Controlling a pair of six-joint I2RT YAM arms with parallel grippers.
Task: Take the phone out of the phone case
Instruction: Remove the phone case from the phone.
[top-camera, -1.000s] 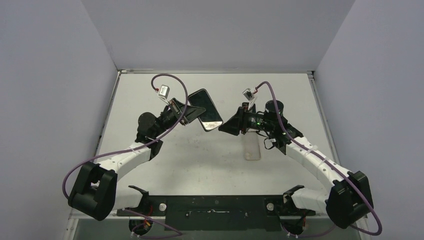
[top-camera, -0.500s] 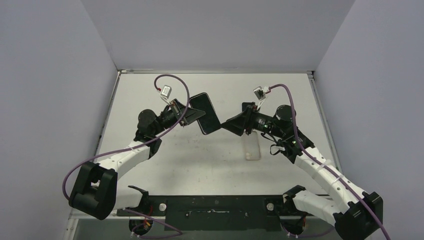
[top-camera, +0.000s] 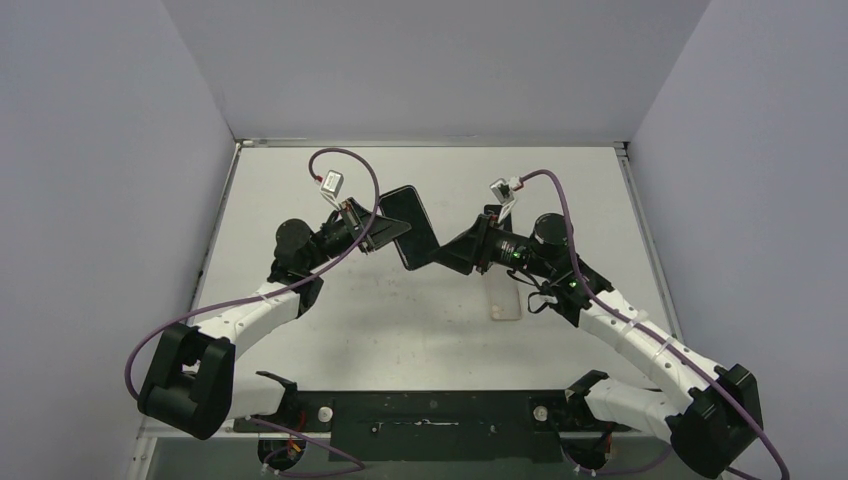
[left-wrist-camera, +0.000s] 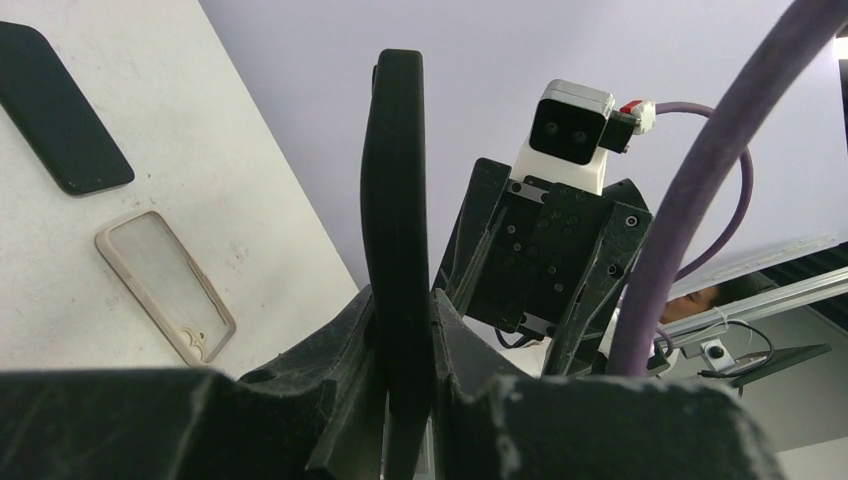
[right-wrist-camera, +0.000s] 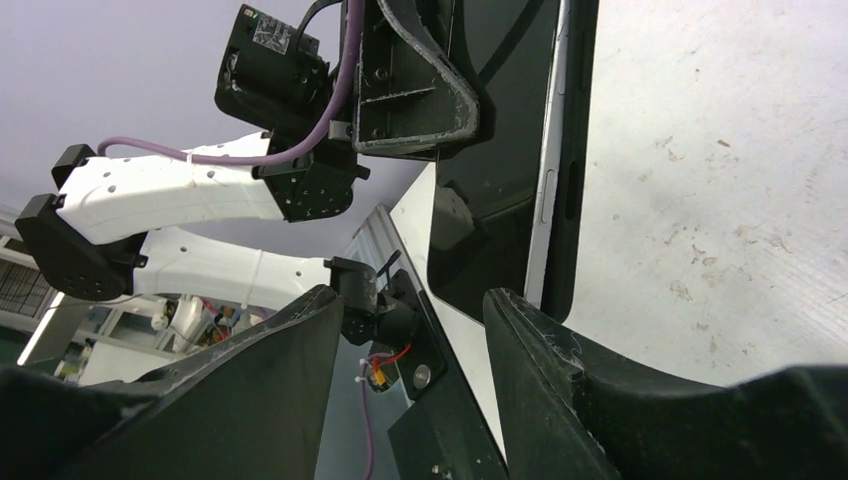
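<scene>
Left wrist view: my left gripper (left-wrist-camera: 400, 345) is clamped on the phone (left-wrist-camera: 397, 180), one finger pressed against each flat face, so the handset stands edge-on up the middle of the frame. It sits in its black phone case (right-wrist-camera: 578, 120), whose rim shows in the right wrist view as a dark band outside the phone's pale side rail.

My right gripper (right-wrist-camera: 410, 300) is spread wide and grips nothing. The phone's lower end hangs between its two fingertips, close to the one at lower right (whether that finger touches the rim I cannot tell).

In the top external view the two grippers meet at the centre of the frame, with the phone held above the table (top-camera: 560, 180), tilted, its top toward the upper left.

Lying flat on the table are a clear case (left-wrist-camera: 165, 285), at centre left in the left wrist view, and a dark slab (left-wrist-camera: 60, 110) beside it in the upper left corner, the two apart.
</scene>
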